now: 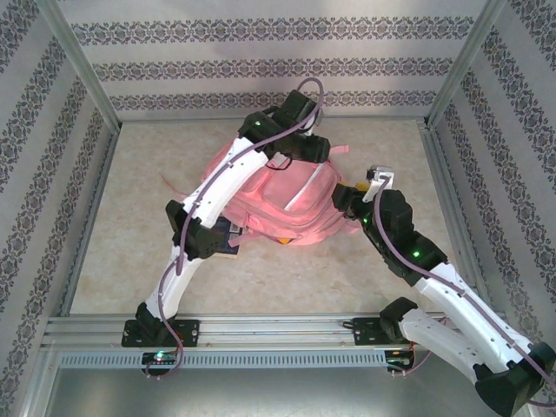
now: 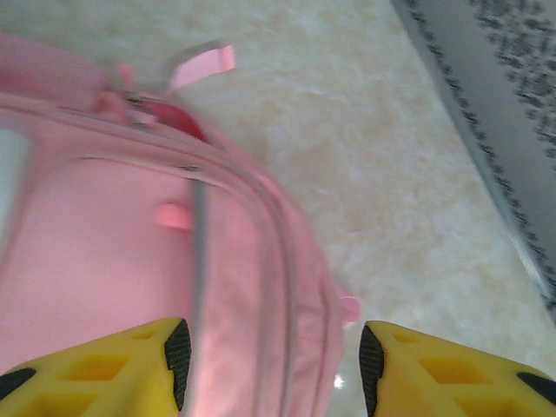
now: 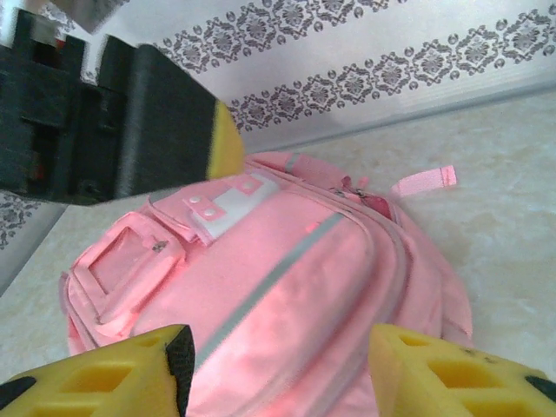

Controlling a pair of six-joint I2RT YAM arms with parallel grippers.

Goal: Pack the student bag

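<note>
Nearest us on the surface [image 1: 287, 287], a dark flat item [image 1: 224, 241], perhaps a book, pokes out at the near-left edge of the student bag [image 1: 291, 204]. The left arm half hides it, and we can't tell whether it lies under the bag or just beside it. The bag itself lies mid-surface, plump, front panel up. At its right side the right fingers [image 3: 113, 378] stand apart, holding nothing, aimed across the pink front with its pale reflective strip. Further on, at the bag's far end, the left fingers [image 2: 104, 369] hang spread above the zipped edge. The seam runs between them, but nothing's pinched. Just beyond, the main zip [image 2: 178, 122] gapes a little with something red showing inside, and a loose strap end [image 2: 204, 65] rests on the surface. Our read: the bag looks filled, so packing seems well along. What's left is likely closing that gap, plus that dark item if it belongs inside.
</note>
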